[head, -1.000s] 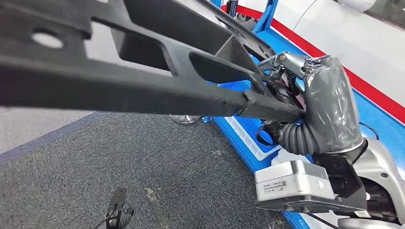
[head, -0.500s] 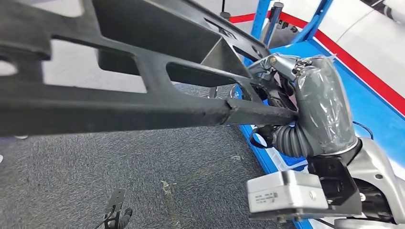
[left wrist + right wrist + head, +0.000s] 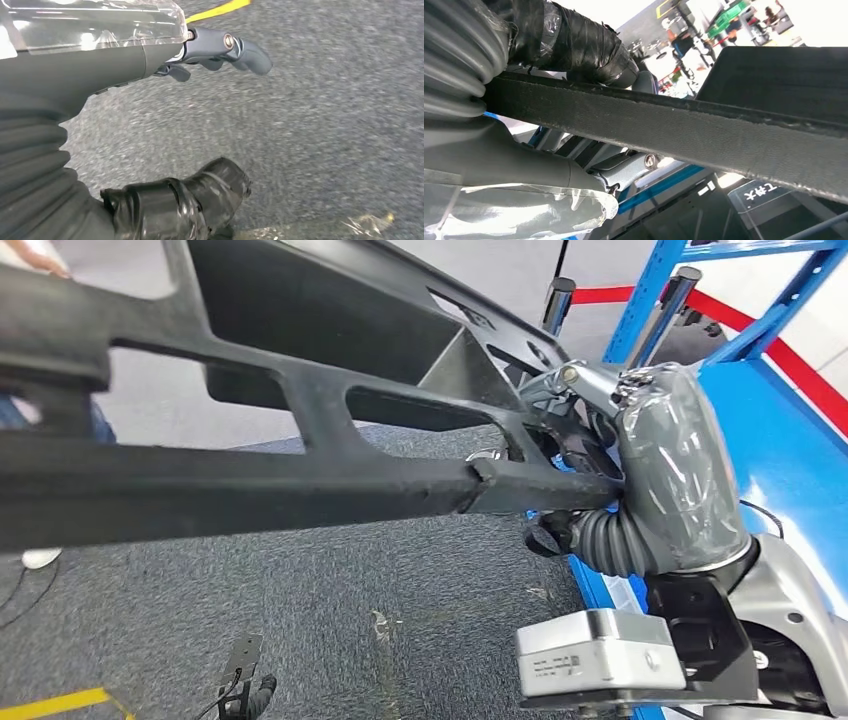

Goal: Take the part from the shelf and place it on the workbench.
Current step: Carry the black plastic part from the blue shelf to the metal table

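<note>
The robot's right hand (image 3: 600, 455) is wrapped round one end of a long black part (image 3: 300, 440), its fingers (image 3: 574, 45) closed over the top of a narrow bar and the thumb underneath, so the bar is clamped between them. From those fingers the part stretches away across the front of the robot, a flat frame with long slots cut through it, held up in the air above the grey carpet (image 3: 300, 610). Just beyond the fingers stands a blue shelf frame (image 3: 740, 300), with a red belt strung between posts behind it. The left hand (image 3: 210, 47) hangs over the carpet, holding nothing, its fingers loosely bent and apart from the thumb. A yellow line (image 3: 217, 10) runs on the floor past its fingertips.
</note>
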{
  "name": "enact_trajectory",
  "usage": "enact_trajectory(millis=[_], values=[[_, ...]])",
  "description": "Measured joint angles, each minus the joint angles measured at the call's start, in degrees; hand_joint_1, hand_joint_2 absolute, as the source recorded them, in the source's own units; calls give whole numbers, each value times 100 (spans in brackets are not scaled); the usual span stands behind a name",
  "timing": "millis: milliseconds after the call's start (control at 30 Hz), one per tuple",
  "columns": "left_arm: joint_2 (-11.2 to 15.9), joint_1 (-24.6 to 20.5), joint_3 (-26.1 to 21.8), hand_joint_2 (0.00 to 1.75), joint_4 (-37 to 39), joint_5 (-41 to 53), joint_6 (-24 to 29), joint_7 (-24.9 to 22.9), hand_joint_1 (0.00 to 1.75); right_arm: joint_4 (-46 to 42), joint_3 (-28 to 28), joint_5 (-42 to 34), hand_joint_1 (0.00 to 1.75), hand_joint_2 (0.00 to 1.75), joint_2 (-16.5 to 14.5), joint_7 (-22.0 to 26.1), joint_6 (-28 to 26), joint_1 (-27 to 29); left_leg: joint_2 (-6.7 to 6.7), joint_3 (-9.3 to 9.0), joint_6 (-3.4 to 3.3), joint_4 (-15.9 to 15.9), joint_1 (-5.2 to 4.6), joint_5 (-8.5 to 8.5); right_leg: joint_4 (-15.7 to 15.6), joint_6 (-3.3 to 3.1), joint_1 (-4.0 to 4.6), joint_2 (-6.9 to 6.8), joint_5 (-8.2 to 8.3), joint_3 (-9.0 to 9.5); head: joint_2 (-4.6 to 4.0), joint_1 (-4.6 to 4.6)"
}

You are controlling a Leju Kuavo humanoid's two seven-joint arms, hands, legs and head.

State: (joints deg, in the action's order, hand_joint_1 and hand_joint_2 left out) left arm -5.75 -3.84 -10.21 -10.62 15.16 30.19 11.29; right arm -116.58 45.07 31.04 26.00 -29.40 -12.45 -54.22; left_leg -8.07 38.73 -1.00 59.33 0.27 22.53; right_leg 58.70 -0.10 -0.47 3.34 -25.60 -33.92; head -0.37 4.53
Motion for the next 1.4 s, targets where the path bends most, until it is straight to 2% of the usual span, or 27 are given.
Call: enact_trajectory(millis=[67,100,133,167,200,233,300,367,400,467,500,567,633,667,700,733,767,833,900,1000,1067,1167,1200,1233,1267,1333,1400], values=[[7,4,0,175,0,13,4,-12,0,-11,4,5,171,175,-7,1,5,-6,374,136,56,300,-32,191,-76,-46,-20,-178,18,74,0,47],[7,-5,1,175,0,23,5,-17,0,-15,8,8,171,175,-11,1,11,-9,584,283,84,617,-32,360,-86,-64,-9,-270,12,100,0,70],[4,-15,3,175,0,34,4,-19,0,-19,15,10,171,175,-12,2,18,-11,691,463,112,997,-14,532,-85,-79,-1,-364,2,112,0,87],[2,-20,5,175,0,43,2,-20,0,-20,26,10,171,175,-13,2,26,-9,733,623,138,1324,11,646,-82,-83,2,-459,-8,119,0,88],[1,-18,8,175,0,49,1,-21,0,-25,38,10,171,175,-14,2,33,-8,753,706,161,1495,34,670,-79,-79,2,-548,-20,124,0,89],[1,-15,9,175,0,52,-1,-20,0,-32,49,10,171,175,-14,2,39,-7,772,676,181,1446,57,593,-75,-68,0,-631,-32,129,0,89],[6,-14,9,175,0,56,-1,-17,0,-49,56,10,171,175,-15,2,43,-8,904,308,202,780,82,280,-53,-27,-5,-781,-72,152,1,95],[9,-22,9,175,0,61,-2,-10,0,-60,57,12,171,175,-17,2,46,-12,1098,-35,153,168,42,113,-18,35,19,-901,-123,162,1,109],[9,-23,9,175,0,64,-2,-4,0,-63,57,13,171,175,-19,2,49,-15,1141,-97,110,40,18,106,-7,65,36,-954,-141,165,1,114],[11,-16,9,175,0,66,-3,4,0,-66,62,14,171,175,-29,2,60,-18,1026,-92,10,15,-9,101,-16,120,42,-1056,-158,187,0,118],[13,-6,9,175,0,66,-3,7,0,-69,63,15,171,175,-33,2,64,-16,962,-100,-24,-3,-8,93,-4,152,24,-1023,-186,195,0,119],[21,-5,10,175,0,65,-15,13,0,-78,65,18,171,175,-37,2,73,-16,843,-128,-93,-46,10,72,252,197,-18,-753,-372,95,0,118],[25,-23,11,175,0,59,-54,34,0,-83,67,21,171,175,-37,2,81,-3,730,-136,-140,-57,16,67,954,200,-29,-438,-702,-252,0,121],[26,-30,12,175,0,49,-88,47,0,-83,69,25,171,175,-37,3,84,11,675,-135,-157,-55,11,69,1333,197,-24,-377,-828,-457,0,119],[25,-30,12,175,0,32,-132,63,0,-83,70,36,171,175,-37,4,82,28,619,-137,-165,-51,6,72,1576,193,-19,-350,-861,-608,0,120],[25,-26,12,175,0,11,-179,77,0,-83,71,54,171,175,-37,5,76,41,570,-139,-170,-46,2,75,1613,185,-16,-339,-785,-668,0,120],[25,-22,12,175,0,-8,-216,86,0,-84,72,80,171,175,-37,8,69,49,521,-143,-171,-39,1,77,1419,172,-15,-336,-607,-619,0,120],[25,-19,12,175,0,-31,-257,105,0,-86,71,137,171,175,-37,12,61,51,435,-145,-158,-22,-5,83,656,139,-13,-287,-191,-322,0,119],[26,-18,13,175,0,-44,-267,120,0,-91,70,175,171,175,-37,13,60,51,384,-122,-115,-6,-17,82,134,121,-3,-225,-6,-105,0,126],[27,4,12,175,0,-56,-273,129,0,-97,71,191,171,175,-40,13,59,50,367,-89,-27,-19,-10,67,29,72,5,-233,25,-71,0,133],[29,7,11,175,0,-58,-275,138,0,-98,71,203,171,175,-49,14,59,48,495,-1,24,183,-17,220,-21,21,-22,-269,58,-42,0,160],[25,-15,15,175,0,-64,-276,152,0,-98,72,225,171,175,-56,14,63,50,706,425,89,1169,-5,724,-28,-20,-17,-351,59,-23,1,215],[22,-15,17,175,0,-68,-276,154,0,-98,72,233,171,175,-56,13,66,53,725,541,104,1437,5,806,-19,-26,-12,-378,53,-24,1,221],[20,-13,17,175,0,-70,-276,155,0,-98,72,243,171,175,-56,13,68,55,737,568,115,1522,15,790,-8,-30,-11,-401,46,-24,1,224],[20,-10,17,175,0,-72,-276,157,0,-98,72,255,171,175,-56,13,71,57,749,483,121,1383,25,676,3,-27,-12,-417,37,-24,1,226],[21,-13,17,175,0,-73,-278,167,0,-101,72,276,171,175,-56,13,76,57,791,86,119,663,39,373,32,2,-15,-439,8,-22,0,230],[22,-18,17,175,0,-73,-281,179,0,-108,72,287,171,175,-55,13,79,56,822,-200,75,134,22,255,58,54,-1,-449,-17,-35,0,235]])
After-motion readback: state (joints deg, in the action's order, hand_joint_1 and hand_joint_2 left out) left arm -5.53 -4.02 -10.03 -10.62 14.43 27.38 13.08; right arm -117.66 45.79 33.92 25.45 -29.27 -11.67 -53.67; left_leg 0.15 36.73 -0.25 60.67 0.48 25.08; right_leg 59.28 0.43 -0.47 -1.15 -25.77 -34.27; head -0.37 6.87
